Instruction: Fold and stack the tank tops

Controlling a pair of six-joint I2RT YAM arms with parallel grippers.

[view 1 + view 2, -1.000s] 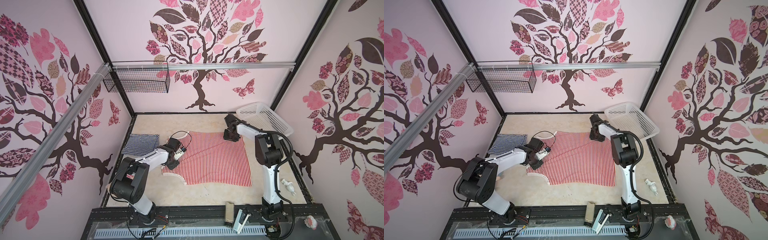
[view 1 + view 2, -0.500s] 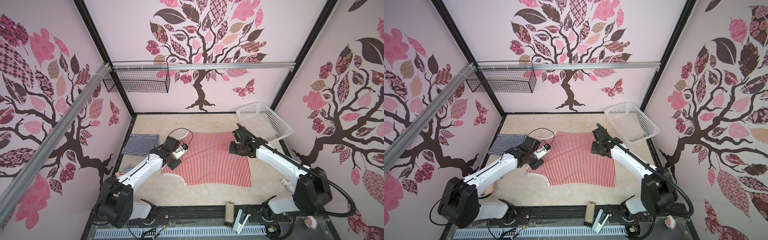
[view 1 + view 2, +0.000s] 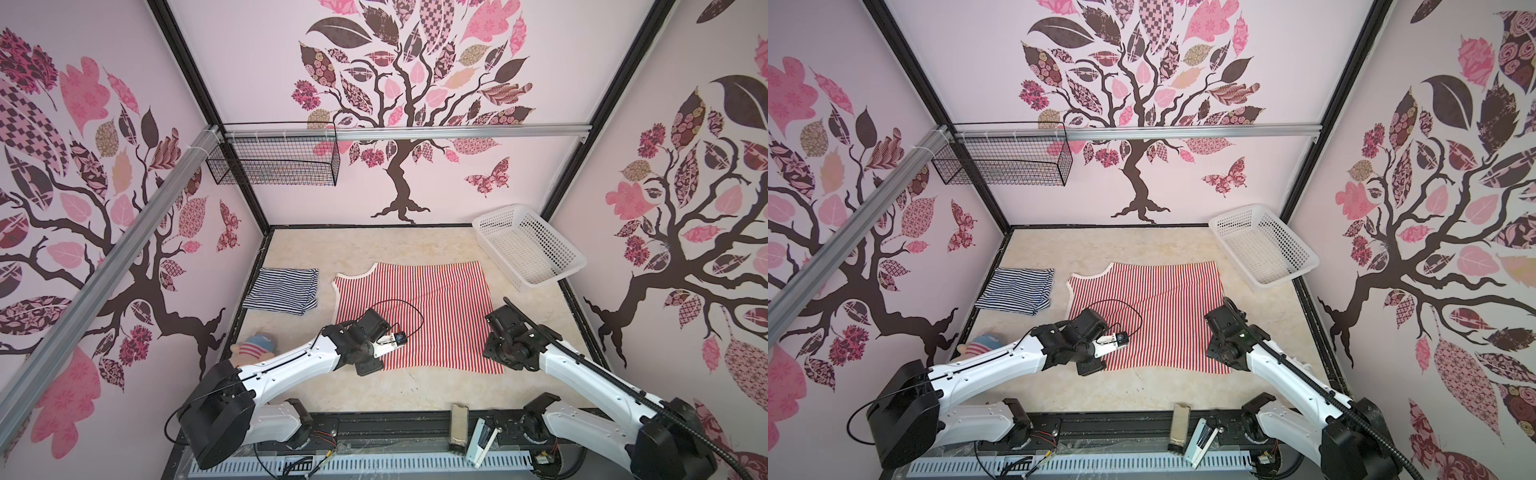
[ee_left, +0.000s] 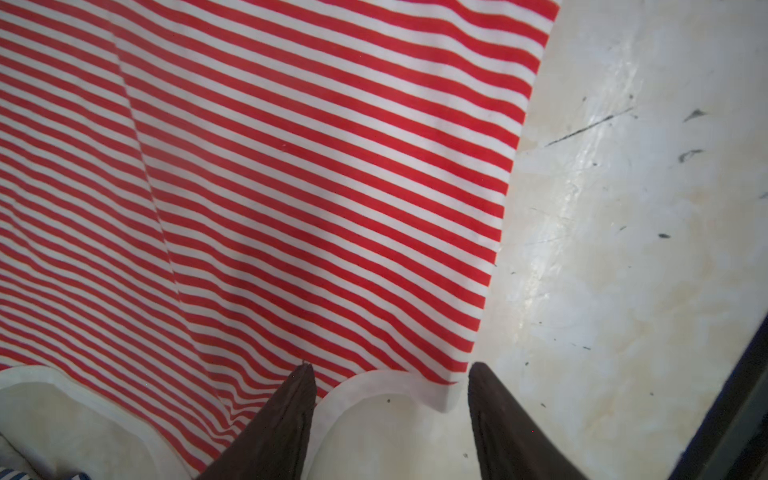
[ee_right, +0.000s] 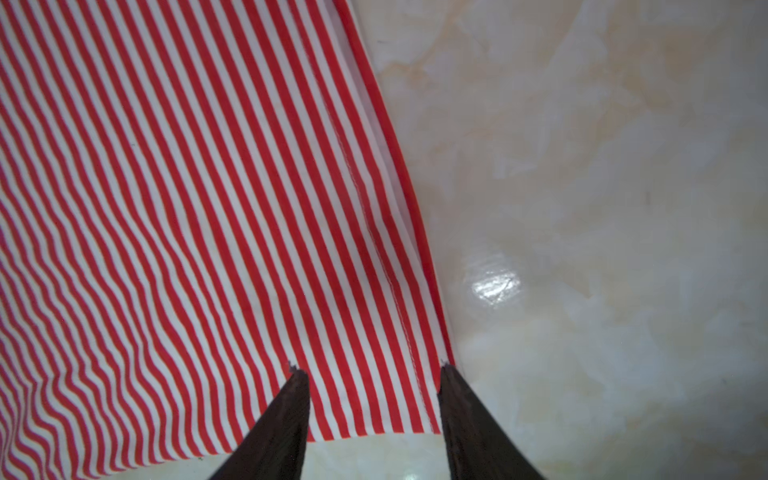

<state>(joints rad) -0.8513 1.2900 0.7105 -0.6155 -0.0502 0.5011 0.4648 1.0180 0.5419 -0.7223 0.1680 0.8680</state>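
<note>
**Both top views.** Red-striped tank top (image 3: 415, 299): spread flat on the table (image 3: 374, 249). Its hem side is just beside the white basket (image 3: 536, 270) and its trimmed armhole side is turned away from the basket. The long axis, straps to hem, runs toward the basket, and the stripes cross it. Not yet folded small.

**A top view.** Navy-striped tank top (image 3: 1017, 291): a small folded packet beyond the red one from the basket, near it but apart. I judge this one done.

**A top view.** My left gripper (image 3: 370, 365): at the red top's corner farthest from the basket. My right gripper (image 3: 496, 357): at the hem corner farther from the basket. Each arm is nearest its own corner.

**Left wrist view.** My fingers (image 4: 286, 424) stand apart and grip nothing. One tip is over the stripes by the whitish trim (image 4: 374, 380), the other over bare table. The trimmed strap corner lies flat between them.

**Right wrist view.** My fingers (image 5: 282, 424) are parted and empty. One tip is over the stripes, the other at the stitched hem edge. The hem corner lies flat between them.

**Judgement.** One edge of the red top joins my two corners, and it runs along the long axis toward the basket. The coming fold likely needs both pairs of fingers to close on their corners together, then carry that edge across the axis.
</note>
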